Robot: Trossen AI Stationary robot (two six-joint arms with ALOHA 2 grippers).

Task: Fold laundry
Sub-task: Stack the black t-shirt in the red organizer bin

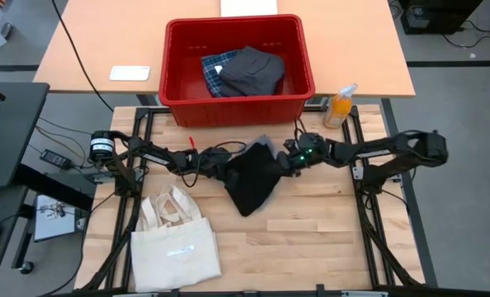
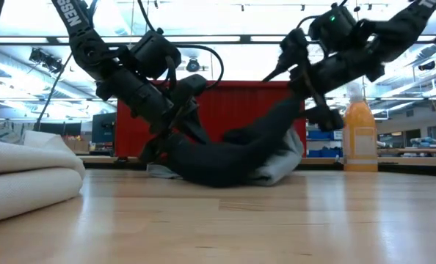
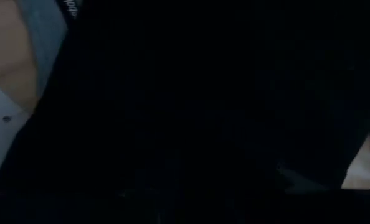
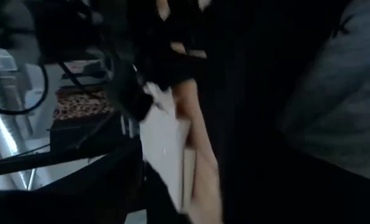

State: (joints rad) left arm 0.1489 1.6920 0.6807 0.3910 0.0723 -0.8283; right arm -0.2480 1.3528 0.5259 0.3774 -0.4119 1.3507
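While the table (image 1: 311, 239) carries a red bin (image 1: 303, 66) holding folded plaid and dark pieces, a tote (image 1: 175, 247) lies at its near-left. A black garment (image 1: 253, 181) sits mid-table over grey cloth (image 2: 280, 167). Left gripper (image 1: 220, 169) pinches its left edge; right gripper (image 1: 285, 161), jaws wide, meets its right edge.

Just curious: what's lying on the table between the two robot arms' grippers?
A black garment is bunched between the left gripper and right gripper, with a light grey piece under it; high and low views show it.

Black garment (image 3: 203, 112) fills my left wrist view, hiding my fingers; the grey top (image 2: 280, 167) beneath shows only an edge; my right wrist view is blurred
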